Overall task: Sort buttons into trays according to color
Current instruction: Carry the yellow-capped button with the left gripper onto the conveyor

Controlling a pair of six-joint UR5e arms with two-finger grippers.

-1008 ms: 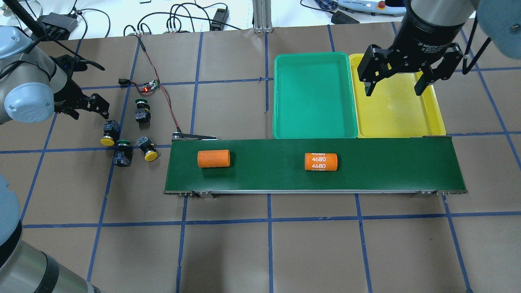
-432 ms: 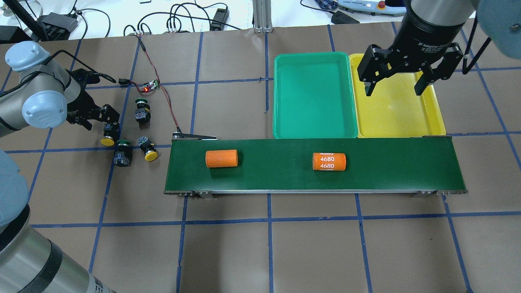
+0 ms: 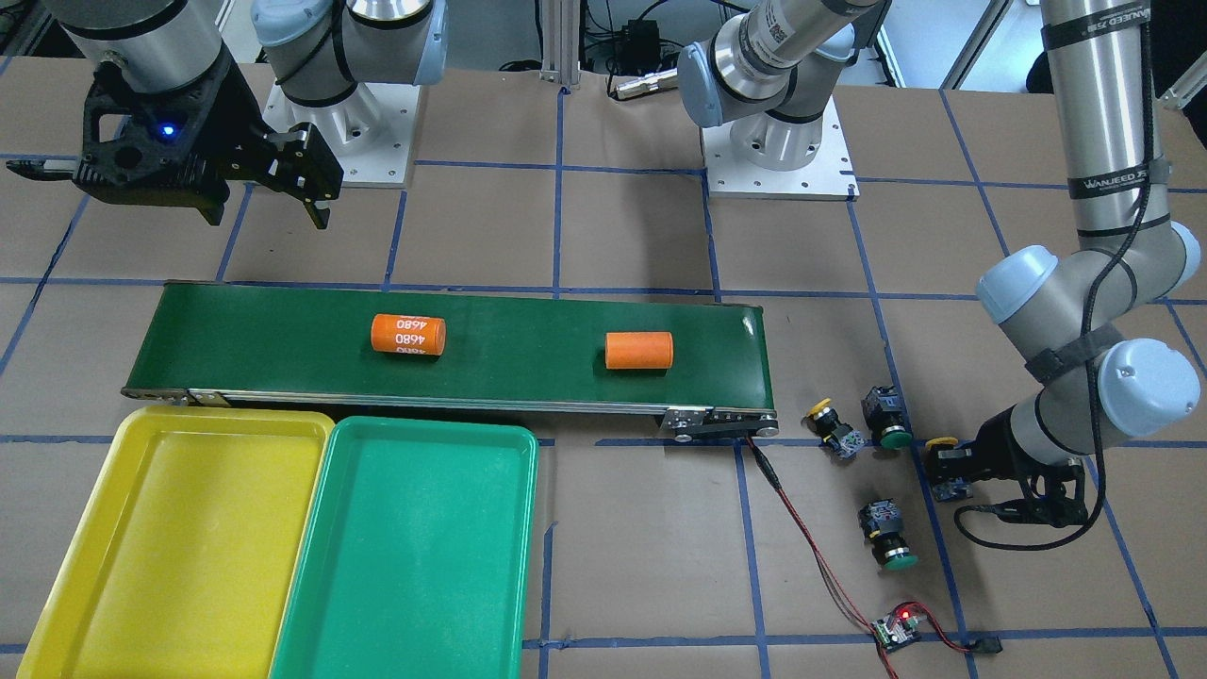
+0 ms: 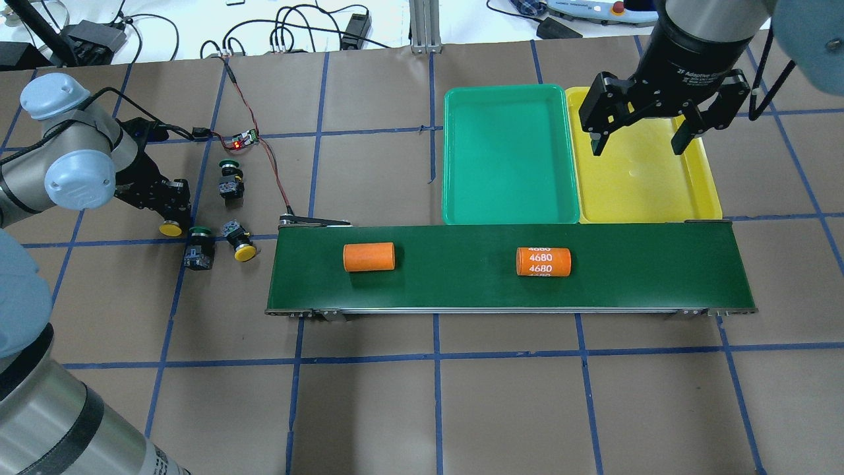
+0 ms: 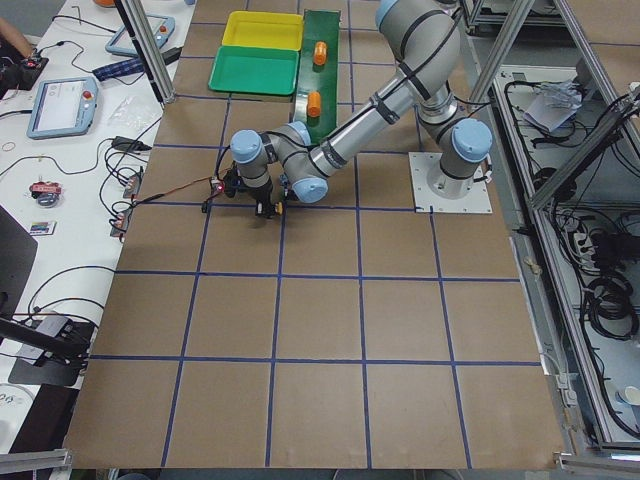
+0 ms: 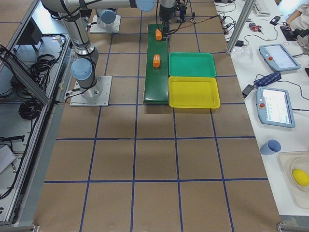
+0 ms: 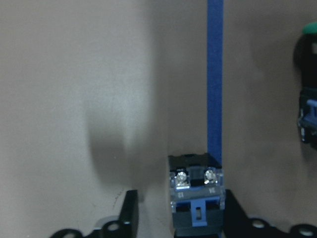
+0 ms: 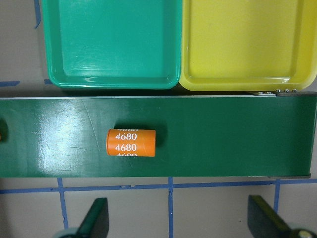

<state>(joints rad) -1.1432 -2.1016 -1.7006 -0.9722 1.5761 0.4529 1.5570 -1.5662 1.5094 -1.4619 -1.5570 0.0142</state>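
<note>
My left gripper [image 4: 173, 206] is open and low at the table's left, its fingers on either side of the black-grey body of a yellow-capped button [image 4: 173, 229]. The left wrist view shows that body [image 7: 197, 198] close to one finger, with a gap to the other finger [image 7: 130, 214]. A second yellow button [image 4: 244, 253] and two green buttons [image 4: 229, 165] [image 4: 200, 231] lie close by. My right gripper [image 4: 638, 142] hangs open and empty above the yellow tray [image 4: 646, 194]. The green tray [image 4: 508, 158] beside it holds nothing.
A long dark-green conveyor belt [image 4: 461, 284] runs in front of the trays and carries two orange cylinders [image 4: 369, 256] [image 4: 543, 262], one marked 4680. A small circuit board [image 4: 244, 138] with a red light and its wires lies behind the buttons.
My left gripper has moved down until its fingers straddle the yellow button. Both orange cylinders have travelled right along the belt. The right arm has stayed still.
</note>
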